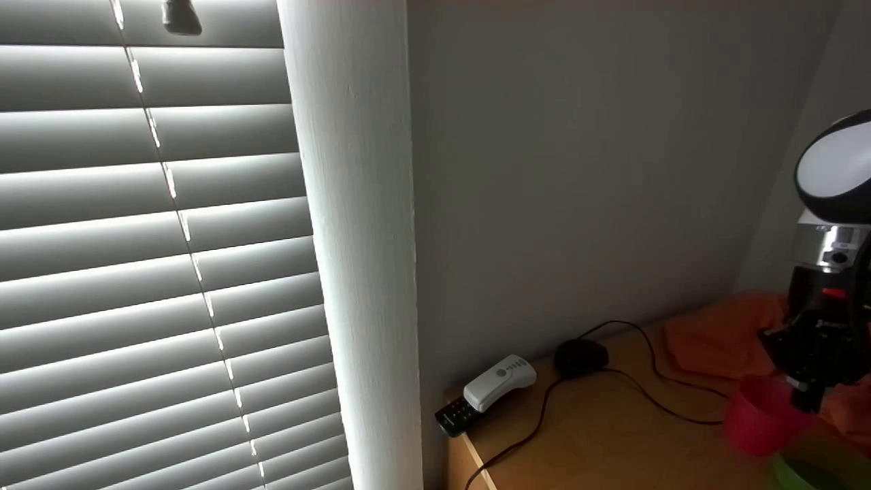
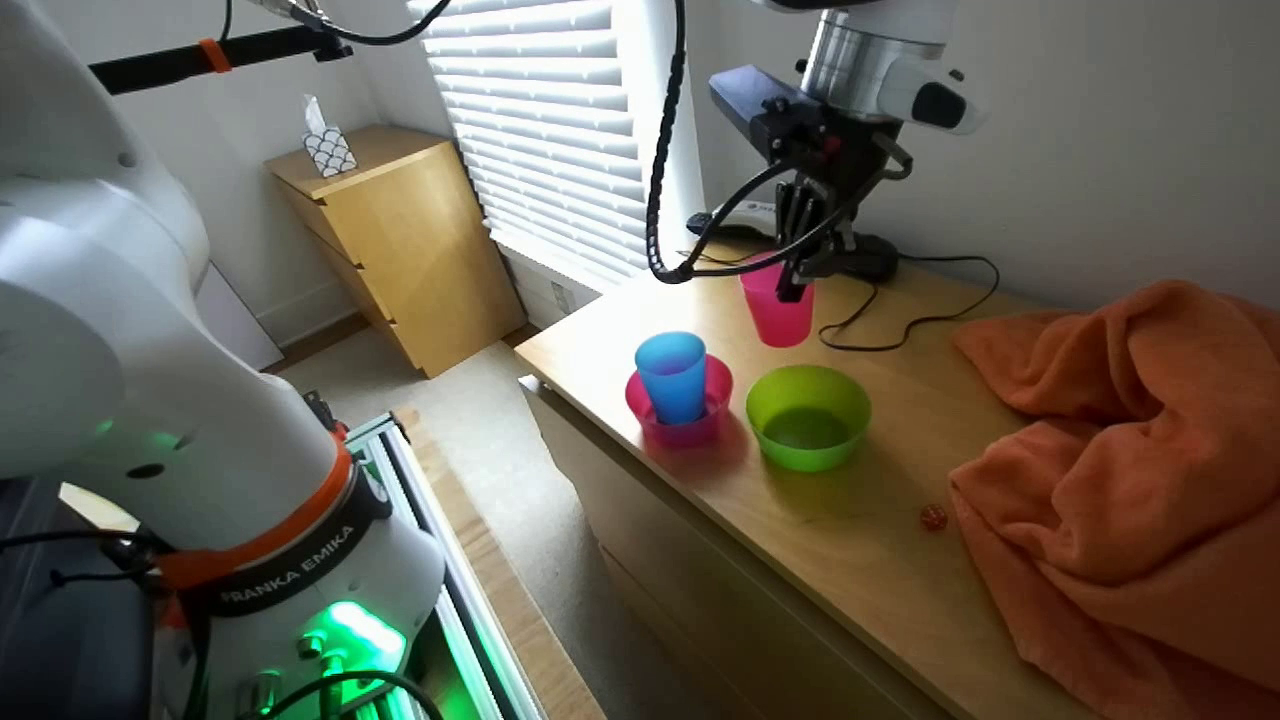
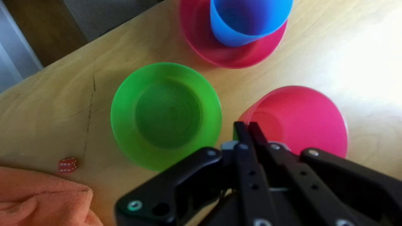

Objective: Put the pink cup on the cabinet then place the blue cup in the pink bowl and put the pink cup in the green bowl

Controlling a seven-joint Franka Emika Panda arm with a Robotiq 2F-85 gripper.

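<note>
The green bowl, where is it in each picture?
In an exterior view, the green bowl: bottom right corner, cut off.
In an exterior view, the green bowl: right of the middle.
In the wrist view, the green bowl: just left of the middle.
Shared landmark: the orange cloth.

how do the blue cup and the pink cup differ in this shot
The blue cup stands in the pink bowl; the pink cup is in no bowl. The end effector grips the pink cup's wall, while the blue cup is ungripped. Both are open-topped, tapering cups.
</note>
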